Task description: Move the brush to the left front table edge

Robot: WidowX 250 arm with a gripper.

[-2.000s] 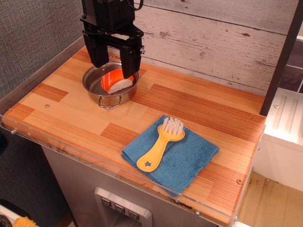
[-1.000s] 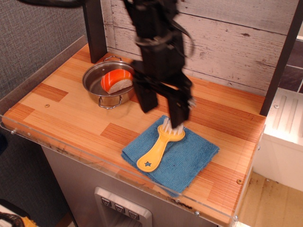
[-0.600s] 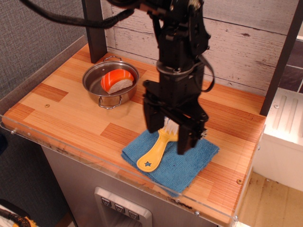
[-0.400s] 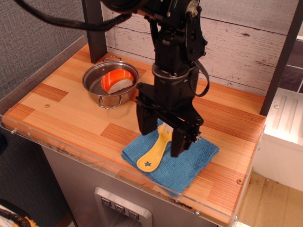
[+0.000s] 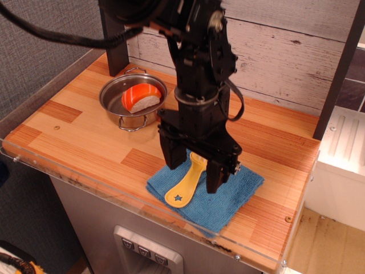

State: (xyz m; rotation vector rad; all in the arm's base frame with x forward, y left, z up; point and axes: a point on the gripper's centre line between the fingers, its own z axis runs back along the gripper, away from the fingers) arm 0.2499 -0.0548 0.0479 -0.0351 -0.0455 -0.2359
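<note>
The yellow brush (image 5: 185,184) lies on a blue folded cloth (image 5: 228,194) near the table's front, its star-marked handle end pointing to the front left. Its bristles are hidden behind the gripper. My black gripper (image 5: 193,173) is open and lowered over the brush, one finger on each side of the neck, tips a little above the cloth. The jaws are apart from the brush. The left front table edge (image 5: 34,157) is striped wood with a clear acrylic rim.
A small steel pot (image 5: 117,108) holding an orange-and-white sushi toy (image 5: 140,97) stands at the back left. A black post (image 5: 114,34) rises behind it. A wood-plank wall runs along the back. A dark post (image 5: 339,68) stands at the right.
The gripper moved from above the pot to the right and forward, then came down around the brush. The brush and cloth have not moved.
</note>
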